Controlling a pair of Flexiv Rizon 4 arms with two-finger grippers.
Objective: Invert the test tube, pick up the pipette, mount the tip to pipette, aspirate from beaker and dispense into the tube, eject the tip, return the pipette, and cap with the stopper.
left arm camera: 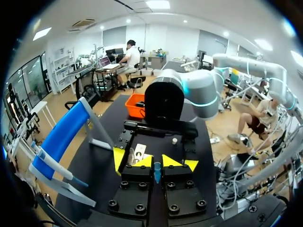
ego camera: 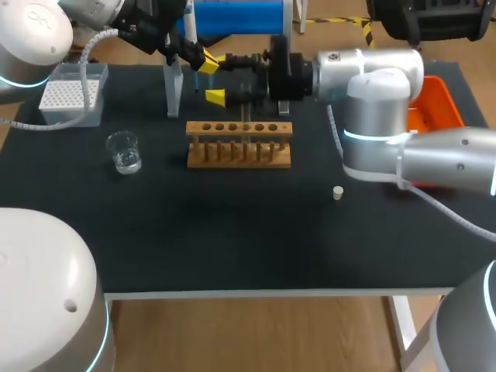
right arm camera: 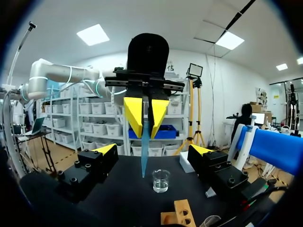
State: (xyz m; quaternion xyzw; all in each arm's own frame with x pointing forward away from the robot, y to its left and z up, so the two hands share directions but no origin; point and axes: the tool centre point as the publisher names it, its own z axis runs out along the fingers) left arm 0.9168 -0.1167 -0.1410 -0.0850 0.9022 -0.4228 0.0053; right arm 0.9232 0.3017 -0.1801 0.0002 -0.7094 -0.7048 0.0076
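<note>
My left gripper is shut on a thin bluish pipette tip. In the right wrist view that gripper points down, and the pipette tip hangs point down from its yellow fingertips over the table. My right gripper stands wide open with one finger on either side of the pipette tip, not touching it. In the head view both grippers meet behind the wooden rack; the left comes from the back left, the right from the right. The blue pipette rests on its white stand.
A glass beaker with clear liquid stands at the left, with the tip box behind it. A small white stopper lies to the right of the rack. An orange bin sits at the back right.
</note>
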